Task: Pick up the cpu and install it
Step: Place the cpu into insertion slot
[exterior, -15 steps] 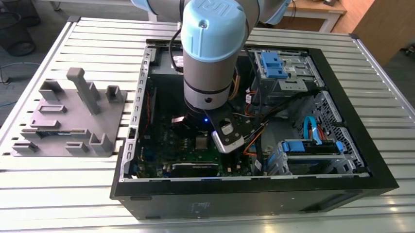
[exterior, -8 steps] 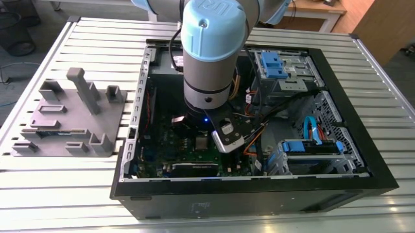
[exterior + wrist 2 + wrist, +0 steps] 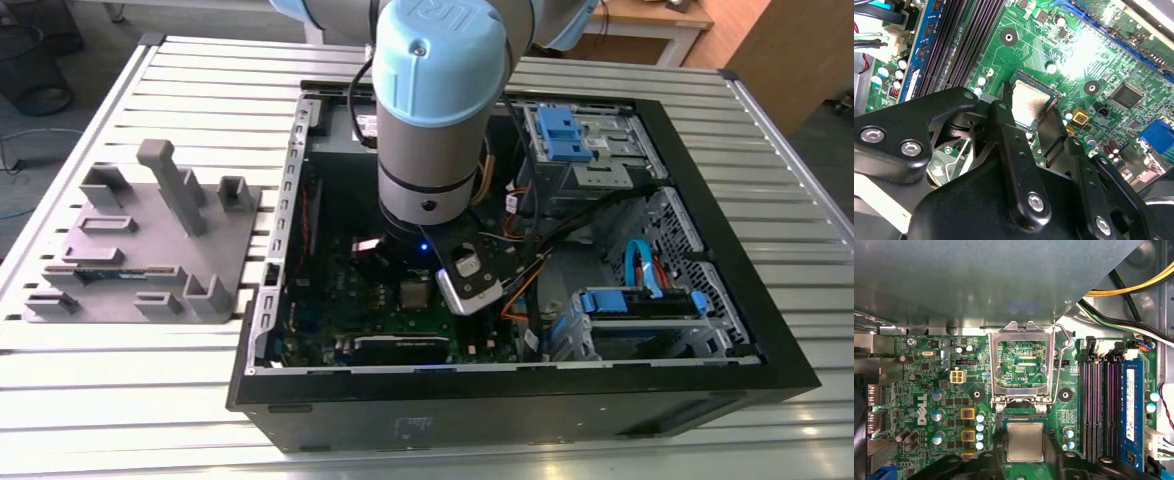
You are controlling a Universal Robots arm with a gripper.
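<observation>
We have the cpu (image 3: 1025, 441) down in the socket (image 3: 1024, 418) on the green motherboard (image 3: 919, 390). Its silver top faces up and it looks flat and square to the black rim around it. In our judgement, the picking up and carrying over are done and the chip is placed.

In the second wrist view the pincer (image 3: 1031, 112) sits astride the chip, close on both sides. We cannot tell from these pictures whether it is clamping the chip or has let go.

Just beside the socket, the silver retention frame (image 3: 1020, 365) is swung open, and bare board shows through its hollow centre. The thin wire lever (image 3: 1064, 365) is up beside it and unlatched. So the install is not finished: the frame is not folded over the chip and nothing locks it in.

Moving outward, the dark memory slots (image 3: 1099, 405) run alongside the socket. In the exterior view the arm (image 3: 430, 110) plunges straight down into the open computer case (image 3: 747, 330), which lies on its side on the slatted tabletop (image 3: 134, 420). Well apart, at the exterior view's left, a grey parts holder (image 3: 147, 250) rests on the tabletop.
</observation>
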